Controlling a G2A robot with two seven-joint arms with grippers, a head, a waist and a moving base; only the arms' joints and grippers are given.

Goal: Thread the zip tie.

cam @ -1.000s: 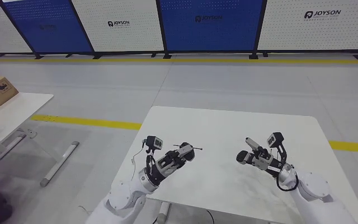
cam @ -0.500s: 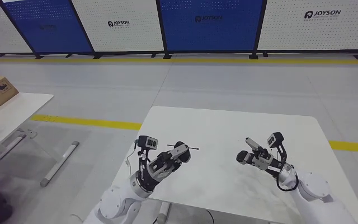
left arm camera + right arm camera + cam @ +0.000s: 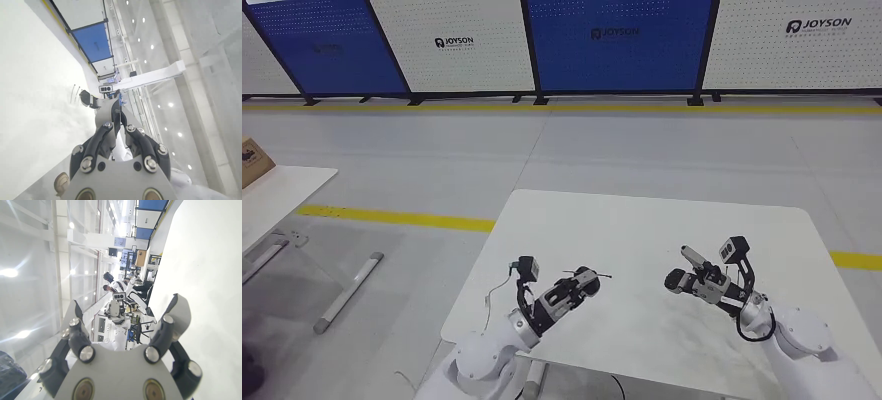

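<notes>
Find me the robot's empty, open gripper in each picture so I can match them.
Top view: right gripper, open, above the table's right half.
Left wrist view: right gripper farther off, beyond the left gripper.
Right wrist view: right gripper up close, wide open.
Shared landmark: the white table.

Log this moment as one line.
left gripper: shut on zip tie | right gripper: open, empty | both over table

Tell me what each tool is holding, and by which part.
Left tool: shut on the thin black zip tie, pinched along its strap, one end poking out. Right tool: open, holding nothing.
</notes>
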